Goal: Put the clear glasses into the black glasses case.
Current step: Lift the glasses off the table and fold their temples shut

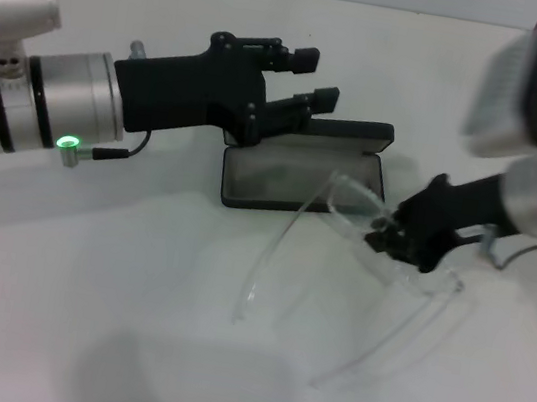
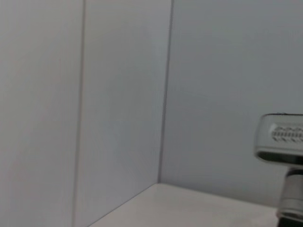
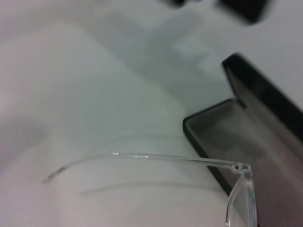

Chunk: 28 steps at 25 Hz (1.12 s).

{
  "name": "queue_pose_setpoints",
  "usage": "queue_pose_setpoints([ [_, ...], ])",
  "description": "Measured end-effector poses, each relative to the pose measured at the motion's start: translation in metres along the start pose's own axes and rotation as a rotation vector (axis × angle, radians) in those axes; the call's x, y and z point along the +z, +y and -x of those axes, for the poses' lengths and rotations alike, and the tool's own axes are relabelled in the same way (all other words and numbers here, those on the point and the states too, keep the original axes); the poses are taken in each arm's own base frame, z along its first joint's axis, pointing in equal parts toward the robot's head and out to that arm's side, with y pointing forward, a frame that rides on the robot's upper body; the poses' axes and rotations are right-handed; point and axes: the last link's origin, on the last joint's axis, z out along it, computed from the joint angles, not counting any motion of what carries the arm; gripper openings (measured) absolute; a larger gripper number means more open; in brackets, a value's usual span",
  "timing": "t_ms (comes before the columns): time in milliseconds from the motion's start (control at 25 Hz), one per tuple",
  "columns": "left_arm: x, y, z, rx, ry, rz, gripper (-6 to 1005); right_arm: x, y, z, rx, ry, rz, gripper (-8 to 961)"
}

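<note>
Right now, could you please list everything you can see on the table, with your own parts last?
clear glasses: one, transparent, temple arms unfolded, held above the table just in front of the case.
black glasses case: one, black with grey lining, lid open, at table centre.
table: one, white, under everything.
wall: white panels behind the table.
left tool: one, black, open, hovering at the case's lid.
right tool: one, black, shut on the glasses' front frame.
</note>
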Motion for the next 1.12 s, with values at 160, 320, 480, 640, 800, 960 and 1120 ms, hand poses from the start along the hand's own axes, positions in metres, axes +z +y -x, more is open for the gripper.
queue_pose_setpoints([
  [160, -0.006, 0.007, -0.003, -0.011, 0.05, 0.033, 486, -0.031, -0.005, -0.023, 0.071, -0.164, 0.022, 128],
  [320, -0.009, 0.014, -0.005, -0.013, 0.079, 0.075, 487, -0.055, -0.012, -0.053, 0.164, -0.36, 0.023, 127],
  [480, -0.005, 0.023, -0.008, 0.002, 0.099, 0.149, 488, -0.063, -0.013, -0.072, 0.243, -0.51, 0.107, 126],
  [640, 0.006, 0.029, -0.013, 0.016, 0.123, 0.231, 488, -0.059, -0.014, -0.074, 0.292, -0.515, 0.21, 126],
  [800, 0.015, 0.03, -0.016, 0.033, 0.13, 0.261, 488, -0.056, -0.012, -0.072, 0.307, -0.501, 0.261, 126],
  [960, 0.021, 0.032, -0.018, 0.047, 0.133, 0.281, 488, -0.055, -0.006, -0.068, 0.298, -0.5, 0.305, 126],
  [1120, 0.025, 0.034, -0.019, 0.055, 0.135, 0.294, 488, -0.051, -0.003, -0.062, 0.312, -0.482, 0.34, 126],
])
